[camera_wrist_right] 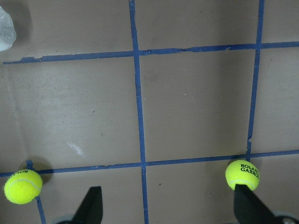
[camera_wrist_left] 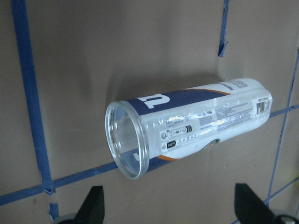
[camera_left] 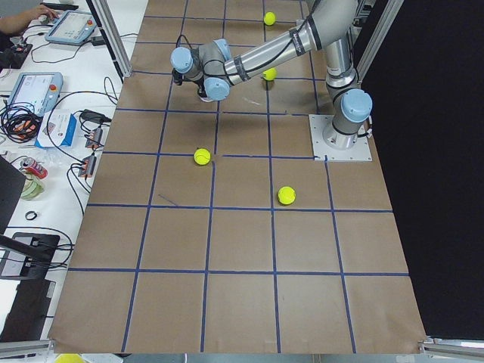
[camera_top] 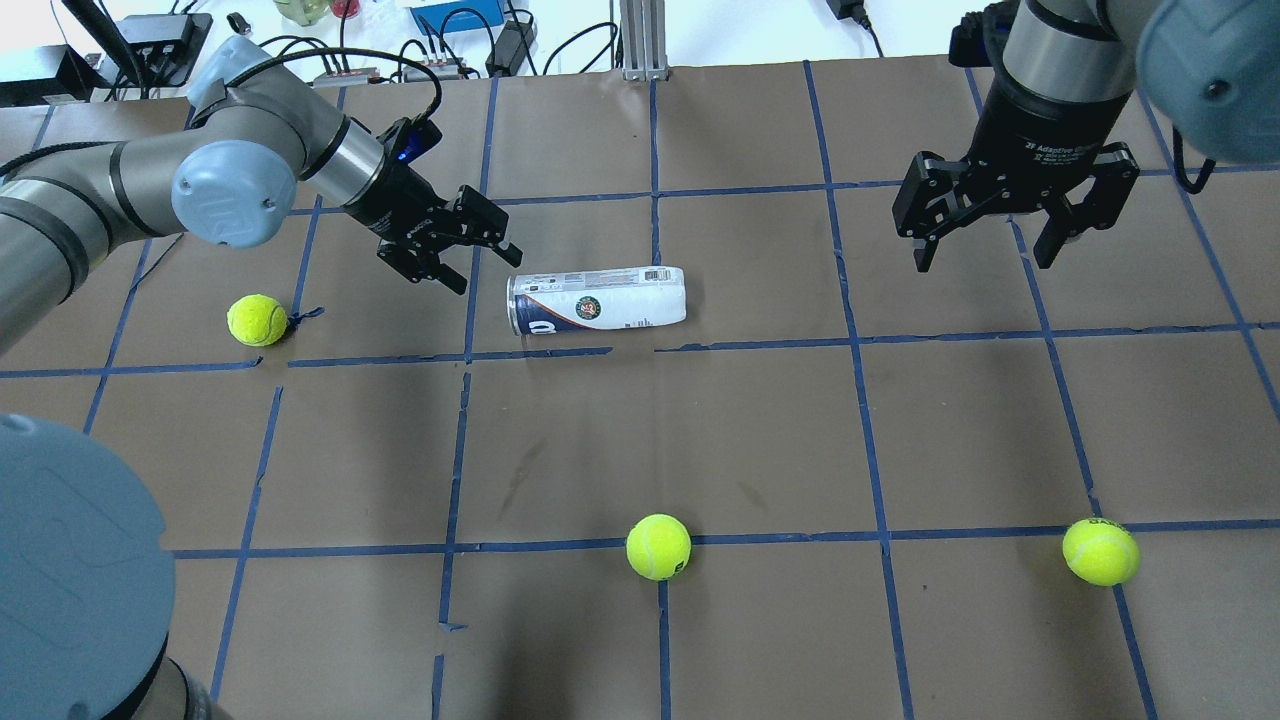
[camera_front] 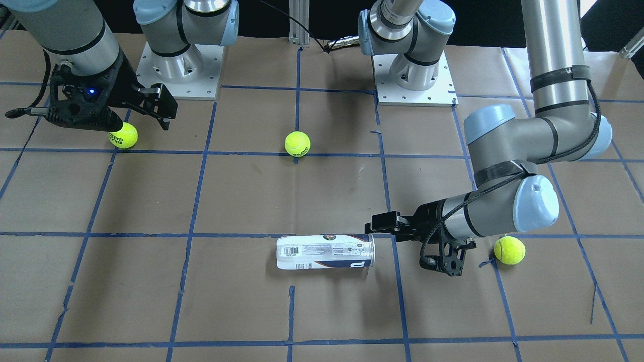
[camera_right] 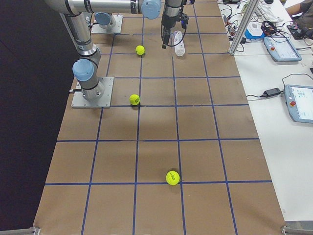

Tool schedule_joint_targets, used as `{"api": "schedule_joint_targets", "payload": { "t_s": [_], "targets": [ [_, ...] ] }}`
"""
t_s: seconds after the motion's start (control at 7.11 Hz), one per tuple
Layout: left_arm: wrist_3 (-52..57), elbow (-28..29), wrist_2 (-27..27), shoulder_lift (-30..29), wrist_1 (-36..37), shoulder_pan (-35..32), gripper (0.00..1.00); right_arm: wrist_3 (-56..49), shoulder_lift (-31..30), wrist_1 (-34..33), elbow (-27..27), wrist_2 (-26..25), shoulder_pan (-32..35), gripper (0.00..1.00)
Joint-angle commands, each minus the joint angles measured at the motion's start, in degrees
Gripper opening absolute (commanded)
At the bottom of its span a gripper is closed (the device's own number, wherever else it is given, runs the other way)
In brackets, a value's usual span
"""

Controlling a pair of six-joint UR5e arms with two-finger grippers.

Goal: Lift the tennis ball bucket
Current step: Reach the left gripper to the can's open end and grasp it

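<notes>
The tennis ball bucket [camera_top: 598, 300] is a clear tube with a white and navy label. It lies on its side on the brown table, empty, with its open mouth toward my left gripper. It also shows in the front view [camera_front: 325, 251] and in the left wrist view [camera_wrist_left: 187, 128]. My left gripper [camera_top: 488, 272] is open and empty, a short way from the open end, not touching it [camera_front: 382, 223]. My right gripper [camera_top: 985, 255] is open and empty, hanging above the table far to the right of the bucket.
Five yellow-green tennis balls lie on the table: two near the left arm [camera_top: 257, 320], one in the front middle [camera_top: 658, 547], one at the front right [camera_top: 1100, 551], one farther right. Blue tape lines grid the table. Cables and devices sit along the far edge [camera_top: 440, 50].
</notes>
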Motion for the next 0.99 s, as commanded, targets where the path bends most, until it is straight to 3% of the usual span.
{"api": "schedule_joint_targets", "payload": {
  "t_s": [0.0,0.28,0.42,0.56,0.7,0.84],
  "targets": [
    [-0.2,-2.1,-5.0,-4.7,8.9,0.1,0.97,0.0,-0.1,0.0,-0.1,0.0,0.0,1.00],
    [-0.6,-2.2,-6.9,-7.2,11.3,0.0,0.95,0.0,0.0,0.0,-0.1,0.0,0.0,1.00],
    [-0.4,-2.7,-7.0,-6.7,11.1,0.0,0.78,0.0,0.0,0.0,-0.1,0.0,0.0,1.00],
    [-0.8,-3.3,-7.0,-5.9,11.3,0.0,0.46,0.0,0.0,-0.1,-0.1,0.0,0.0,1.00],
    [-1.6,-3.5,-9.2,-5.5,10.7,0.0,0.30,0.0,0.0,0.0,-0.1,0.0,0.0,1.00],
    [-3.2,-3.7,-11.9,-4.8,10.5,-0.3,0.21,0.0,0.0,0.0,-0.1,0.0,0.0,1.00]
  ]
}}
